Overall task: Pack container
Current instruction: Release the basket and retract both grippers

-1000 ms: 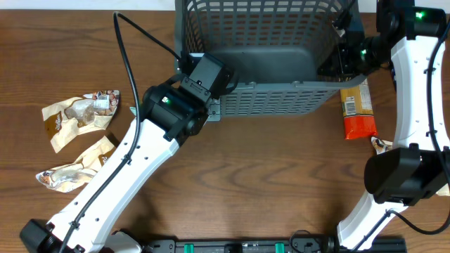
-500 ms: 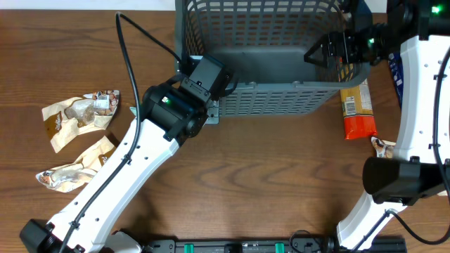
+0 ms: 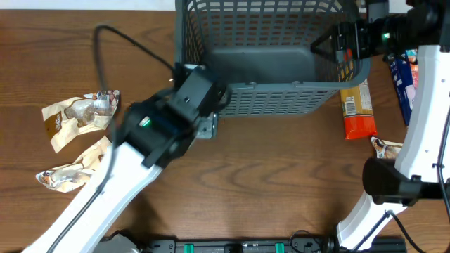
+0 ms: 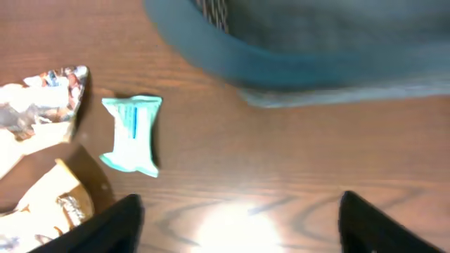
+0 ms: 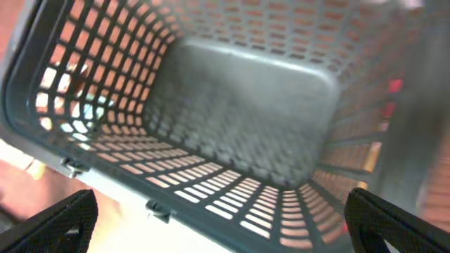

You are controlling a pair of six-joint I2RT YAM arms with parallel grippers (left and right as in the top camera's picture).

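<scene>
The container is a dark grey lattice basket at the table's far middle. The right wrist view looks down into it, and its solid bottom lies bare. My right gripper hovers over the basket's right side, open, with nothing between its fingers. My left gripper stands open over bare wood just in front of the container's rim. A small teal packet lies flat on the table, ahead and to the left of it. The left arm is blurred in the overhead view.
Two crumpled beige snack packets lie at the left. Right of the basket are an orange and yellow packet, a blue packet and a small packet by the right arm's base.
Both grippers went from shut to open. The right one rose higher over the basket's right side. The left arm is pulling back and left from the front-left corner.
</scene>
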